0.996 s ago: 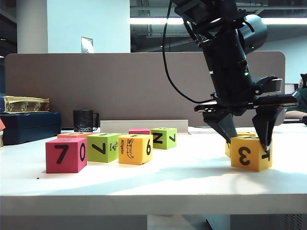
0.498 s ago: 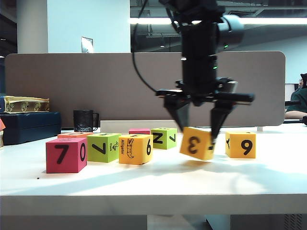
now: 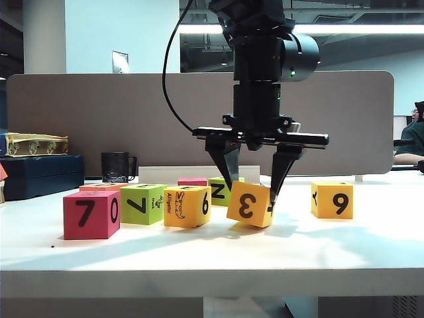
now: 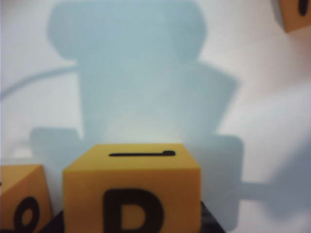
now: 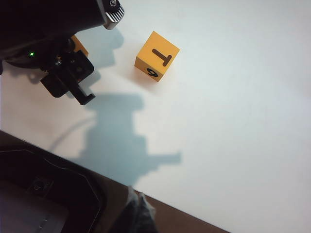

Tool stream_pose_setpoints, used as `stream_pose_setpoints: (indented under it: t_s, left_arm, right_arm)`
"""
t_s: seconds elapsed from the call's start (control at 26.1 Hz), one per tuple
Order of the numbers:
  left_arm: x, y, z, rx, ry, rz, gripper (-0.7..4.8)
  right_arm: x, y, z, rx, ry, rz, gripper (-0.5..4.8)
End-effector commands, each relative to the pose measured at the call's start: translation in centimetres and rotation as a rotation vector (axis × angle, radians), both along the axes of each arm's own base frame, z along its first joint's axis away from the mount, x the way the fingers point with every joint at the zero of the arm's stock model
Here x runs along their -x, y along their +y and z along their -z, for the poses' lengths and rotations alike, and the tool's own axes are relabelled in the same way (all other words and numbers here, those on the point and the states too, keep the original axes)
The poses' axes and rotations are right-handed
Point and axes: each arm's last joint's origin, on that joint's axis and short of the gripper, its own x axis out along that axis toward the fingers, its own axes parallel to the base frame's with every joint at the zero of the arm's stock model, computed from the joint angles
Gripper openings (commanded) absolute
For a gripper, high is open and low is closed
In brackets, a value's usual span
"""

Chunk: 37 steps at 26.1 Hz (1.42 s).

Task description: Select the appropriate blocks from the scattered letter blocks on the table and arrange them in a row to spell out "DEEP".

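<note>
The left end effector [image 3: 250,190] grips the tilted "3" block [image 3: 249,205]; setting it down crooked could bump the alligator block [image 3: 187,206]. The right end effector's state is unseen.

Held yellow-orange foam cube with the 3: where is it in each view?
Exterior: yellow-orange foam "3" cube mid-frame, tilted, in left end effector.
Left wrist: nearest the camera, letter face showing.
Right wrist (its end effector unclear): probably the orange sliver behind the left arm.
Shared landmark: yellow-orange foam "9" cube.
</note>
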Motion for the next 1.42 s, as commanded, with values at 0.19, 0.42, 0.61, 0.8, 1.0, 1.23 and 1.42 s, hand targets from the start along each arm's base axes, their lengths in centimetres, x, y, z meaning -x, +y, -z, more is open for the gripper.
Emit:
stream_pose_setpoints:
  t_s: [0.19,0.42,0.61,0.8,1.0,1.23,1.42]
  left_arm:
    - [0.4,0.7,-0.2,-0.071,0.02,-0.028,2.68]
    - [0.3,1.2,-0.1,-0.094,0.031,-0.039,2.76]
    - [0.1,1.2,-0.1,-0.059,0.051,-0.052,2.94]
    - [0.0,1.1,0.0,-0.022,0.072,-0.052,3.5]
    - [-0.1,1.2,-0.1,-0.025,0.072,-0.05,3.61]
    - [-0.1,1.6,-0.1,-0.049,0.095,-0.055,4.76]
    - [-0.2,1.5,-1.9,-0.017,0.062,-0.032,4.76]
  right_arm:
    - [0.0,0.0,-0.2,-0.007,-0.015,-0.004,-0.01]
    - [0.0,0.0,-0.2,-0.007,-0.014,-0.003,-0.01]
    - [0.0,0.0,-0.2,-0.006,-0.012,-0.004,-0.01]
    - [0.0,0.0,-0.2,-0.006,-0.012,-0.004,-0.01]
    - [0.0,0.0,-0.2,-0.005,-0.01,-0.004,-0.01]
    - [0.0,0.0,-0.2,-0.005,-0.01,-0.004,-0.01]
    - [0.0,0.0,-0.2,-0.005,-0.01,-0.004,-0.01]
